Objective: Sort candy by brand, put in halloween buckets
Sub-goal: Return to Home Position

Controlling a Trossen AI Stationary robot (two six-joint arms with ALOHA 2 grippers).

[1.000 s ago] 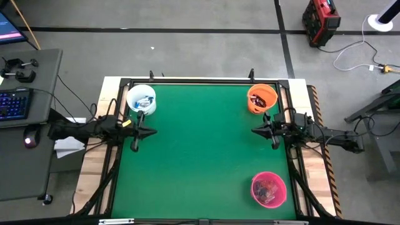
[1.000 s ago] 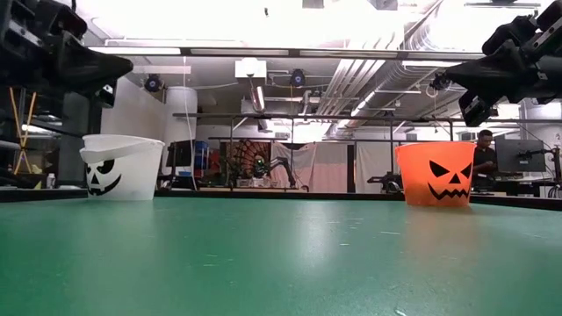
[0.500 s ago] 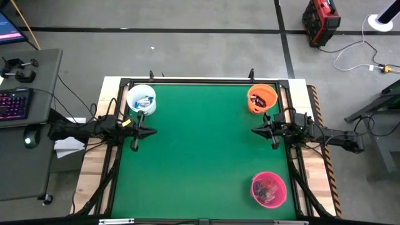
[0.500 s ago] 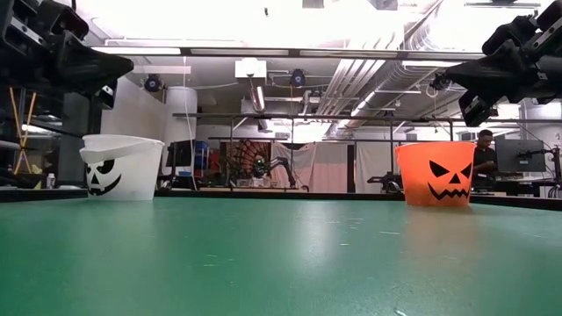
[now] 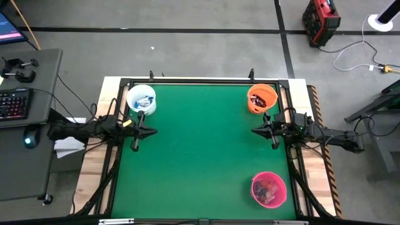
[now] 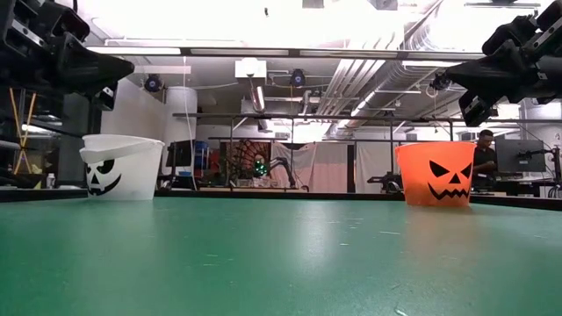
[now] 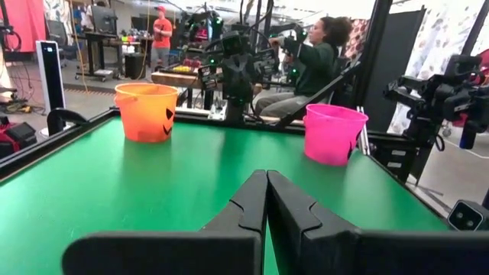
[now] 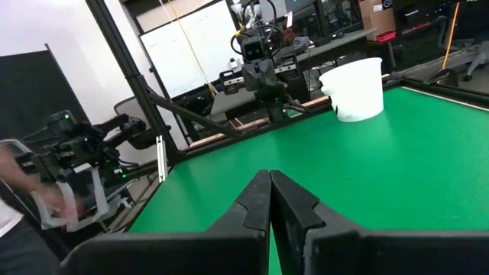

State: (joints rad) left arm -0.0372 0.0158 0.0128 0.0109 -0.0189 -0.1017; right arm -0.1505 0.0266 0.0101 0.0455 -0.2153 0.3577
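Green counter (image 5: 200,162) is being flanked by left claw (image 5: 152,131) and right claw (image 5: 254,130), both being held pressed together. Candy (image 5: 270,190) wrapper print in pink bucket (image 5: 254,187) is too small to read.

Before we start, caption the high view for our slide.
Candy in white bucket, orange bucket and pink bucket; left gripper and right gripper shut at opposite sides of the table.

Table top (image 5: 200,156): green, matt, faint sheen. White bucket (image 6: 121,167), orange bucket (image 6: 436,174), pink bucket (image 7: 333,134): smooth plastic. Table border (image 5: 92,172): bare wood.
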